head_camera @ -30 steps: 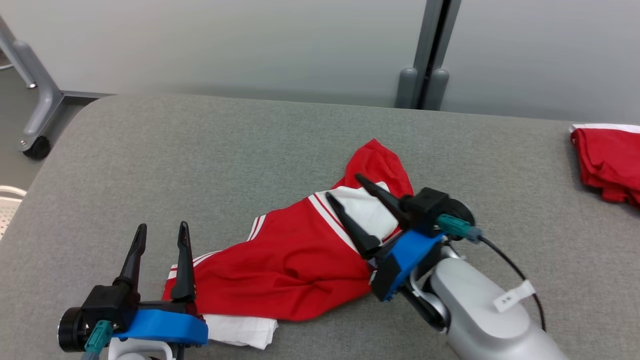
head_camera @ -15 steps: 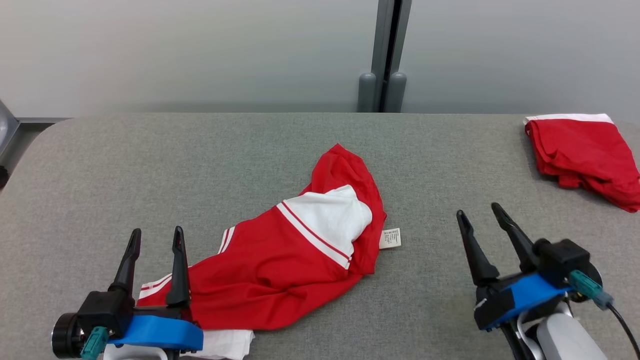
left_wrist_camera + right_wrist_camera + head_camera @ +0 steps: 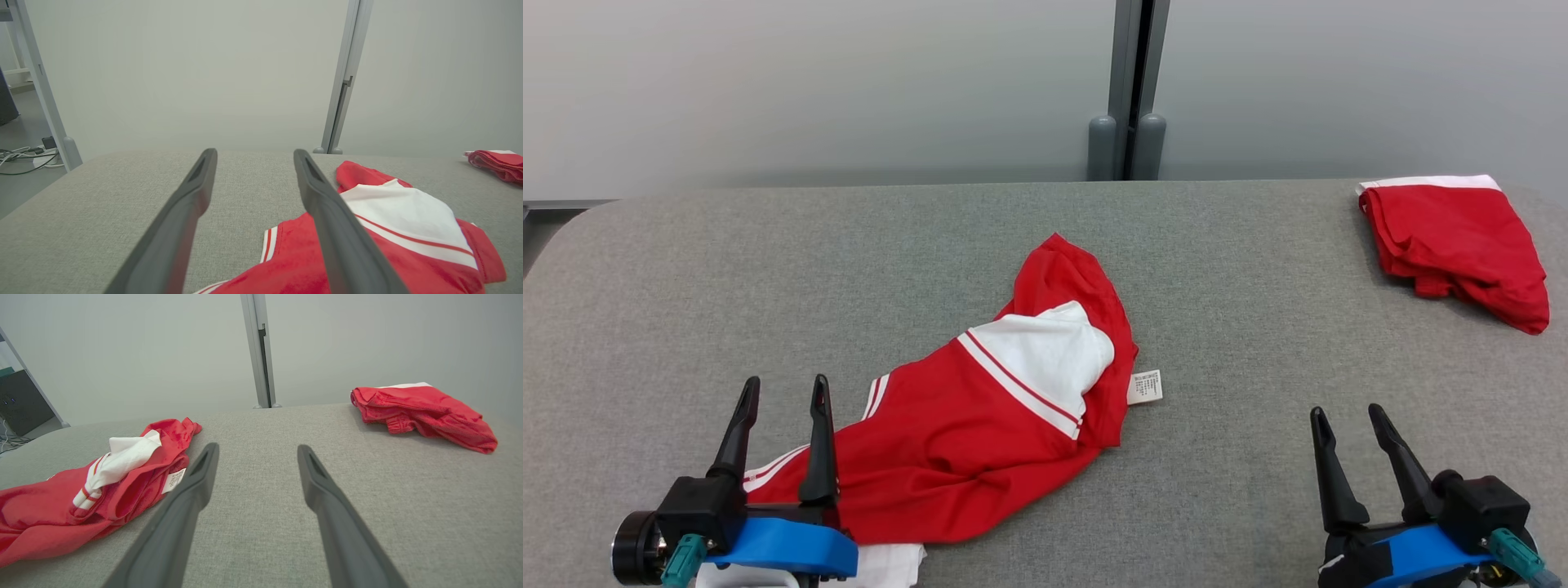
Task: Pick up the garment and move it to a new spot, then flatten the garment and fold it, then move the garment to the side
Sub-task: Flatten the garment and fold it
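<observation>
Garment (image 3: 980, 433): crumpled, red and white, on the grey surface (image 3: 1241, 269).
Left hand (image 3: 787, 380): released, empty, at the garment's edge.
Right hand (image 3: 1346, 410): released, empty, well apart.

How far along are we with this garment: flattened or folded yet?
Done: at most the relocation; the garment lies bunched on the table, its care label exposed. In hand: nothing; the left tool hovers open by its near corner, the right tool open over bare table. Left: flattening, folding, moving aside, perhaps toward the other red garment at far right.
</observation>
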Motion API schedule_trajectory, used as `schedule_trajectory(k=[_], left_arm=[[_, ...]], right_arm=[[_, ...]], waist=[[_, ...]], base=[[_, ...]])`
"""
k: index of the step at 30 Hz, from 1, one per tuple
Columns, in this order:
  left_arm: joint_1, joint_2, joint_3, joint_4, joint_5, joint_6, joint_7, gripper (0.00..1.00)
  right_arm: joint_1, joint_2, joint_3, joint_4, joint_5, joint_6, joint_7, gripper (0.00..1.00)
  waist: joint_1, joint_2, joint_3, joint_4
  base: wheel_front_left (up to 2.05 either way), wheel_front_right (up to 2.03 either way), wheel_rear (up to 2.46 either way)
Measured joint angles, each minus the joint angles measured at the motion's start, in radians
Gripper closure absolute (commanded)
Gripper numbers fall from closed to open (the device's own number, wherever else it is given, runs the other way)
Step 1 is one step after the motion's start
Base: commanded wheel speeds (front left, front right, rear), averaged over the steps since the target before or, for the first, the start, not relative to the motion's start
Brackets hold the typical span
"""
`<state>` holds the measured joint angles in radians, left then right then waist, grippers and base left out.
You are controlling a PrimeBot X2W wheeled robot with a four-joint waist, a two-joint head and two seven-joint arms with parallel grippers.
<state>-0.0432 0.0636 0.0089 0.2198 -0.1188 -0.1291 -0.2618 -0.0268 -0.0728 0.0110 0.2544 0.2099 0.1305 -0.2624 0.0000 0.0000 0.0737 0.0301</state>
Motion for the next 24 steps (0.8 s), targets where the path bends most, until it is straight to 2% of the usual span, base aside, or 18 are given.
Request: schedule_trajectory(k=[6,13,19,24], left_arm=[[-0.009,0.010,-0.020,0.011,0.000,0.000,0.000,0.00],[-0.108,0.057,-0.098,0.057,0.004,0.000,0.000,0.00],[-0.250,0.114,-0.184,0.175,-0.029,0.000,-0.001,0.00],[-0.368,0.158,-0.279,0.333,-0.072,0.000,0.003,0.00]], right_arm=[[0.001,0.009,0.006,-0.003,-0.006,0.000,0.000,0.00],[-0.009,0.014,0.016,-0.002,-0.007,0.000,0.000,0.00],[-0.028,0.016,0.027,-0.002,-0.010,0.000,0.000,0.00],[-0.041,0.017,0.020,-0.002,-0.010,0.000,0.000,0.00]], waist=[[0.0000,0.0000,0.003,-0.016],[0.0000,0.0000,0.015,-0.049],[0.0000,0.0000,0.046,-0.094],[0.0001,0.0000,0.089,-0.125]], base=[[0.00,0.00,0.00],[0.00,0.00,0.00],[0.00,0.00,0.00],[0.00,0.00,0.00]])
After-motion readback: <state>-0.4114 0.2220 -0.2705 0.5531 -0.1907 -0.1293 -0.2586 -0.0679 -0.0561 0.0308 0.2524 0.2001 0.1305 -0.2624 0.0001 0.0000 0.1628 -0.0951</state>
